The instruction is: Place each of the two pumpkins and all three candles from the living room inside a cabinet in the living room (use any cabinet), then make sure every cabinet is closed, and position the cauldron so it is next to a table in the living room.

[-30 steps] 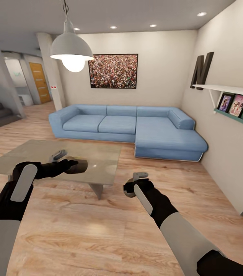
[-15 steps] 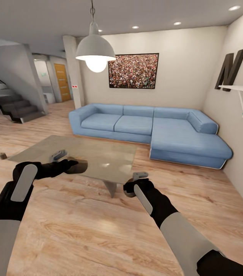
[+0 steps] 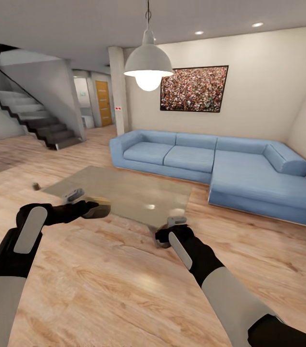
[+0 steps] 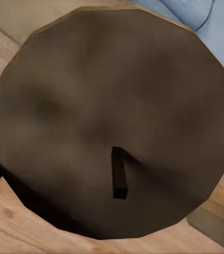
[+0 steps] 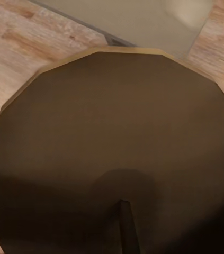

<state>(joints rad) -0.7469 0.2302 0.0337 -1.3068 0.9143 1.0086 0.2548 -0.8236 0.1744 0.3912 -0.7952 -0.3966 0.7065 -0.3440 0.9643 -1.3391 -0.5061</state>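
Two candles, one per hand: left hand (image 3: 95,210) clenched on a brown candle (image 4: 112,121), right hand (image 3: 165,236) on another (image 5: 117,159), both over the floor by the glass coffee table (image 3: 124,193)'s near edge. Risk: turning base clipping that edge, jolting a candle loose.

**Surfaces around me**

The floor (image 3: 99,284) is pale wood planks with visible grain and a soft sheen. The table (image 3: 124,193) has a smooth, glossy, glass-like top with a small reflection. The sofa (image 3: 210,166) looks like matt blue cloth. My left gripper (image 3: 95,208) holds a candle (image 4: 112,121), matt brown and waxy, with 1 dark wick (image 4: 119,174).
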